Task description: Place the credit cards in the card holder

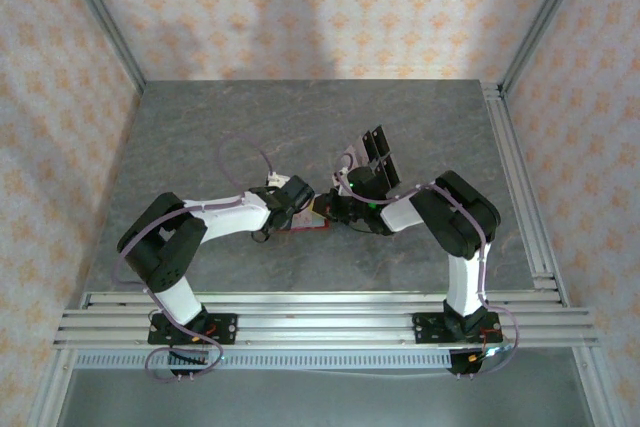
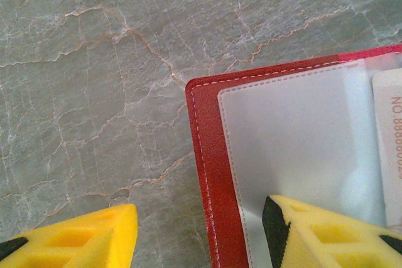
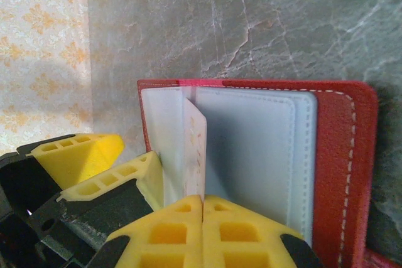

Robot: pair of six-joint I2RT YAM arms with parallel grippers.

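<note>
- Left end effector (image 2: pixel 198 218): closest to the lens, its yellow fingers (image 2: pixel 81 233) stand about half open and grip nothing. The left finger hangs over bare desk (image 2: pixel 94 92). The right finger sits over the pale inner pocket of the wallet (image 2: pixel 207 155), so the wallet's stitched red border lies in the gap between them.
- Wallet: it lies open and flat on the desk near the middle, red cover down and pale pockets up, between the two end effectors. From the top camera most of it is hidden under them, with a red corner showing.
- Right end effector (image 3: pixel 202 221): its fingers are pressed together with no gap, pinching the near edge of a pale card (image 3: pixel 195 145) with orange print. The card stands on edge over the wallet, its far end among the pale pockets. Whether it sits inside a slot cannot be told.
- Dark cards (image 1: pixel 380 152): they lie on the desk just beyond the right end effector, apart from the wallet.
</note>
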